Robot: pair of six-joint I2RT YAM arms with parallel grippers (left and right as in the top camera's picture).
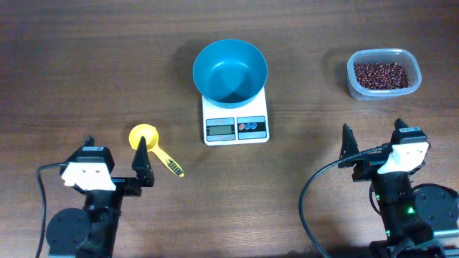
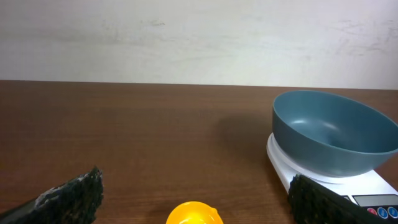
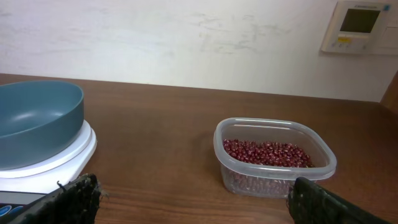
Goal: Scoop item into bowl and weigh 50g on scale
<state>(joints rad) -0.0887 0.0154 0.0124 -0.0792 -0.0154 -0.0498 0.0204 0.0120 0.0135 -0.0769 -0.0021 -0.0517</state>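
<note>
Fingers (image 2: 68, 199) spread, bowl (image 1: 229, 69) on scale (image 1: 236, 117), display (image 1: 220, 129) illegible

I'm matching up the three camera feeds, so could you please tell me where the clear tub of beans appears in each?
Overhead: tub with beans, upper right.
Left wrist: not in it.
Right wrist: tub centre-right, right of the scale.
Shared landmark: blue bowl on the scale, in all three views.

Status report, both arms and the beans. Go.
Left gripper open, empty; right gripper open, empty. Beans in clear tub; bowl empty on scale. Yellow scoop lying by left gripper. Nothing in the way.
</note>
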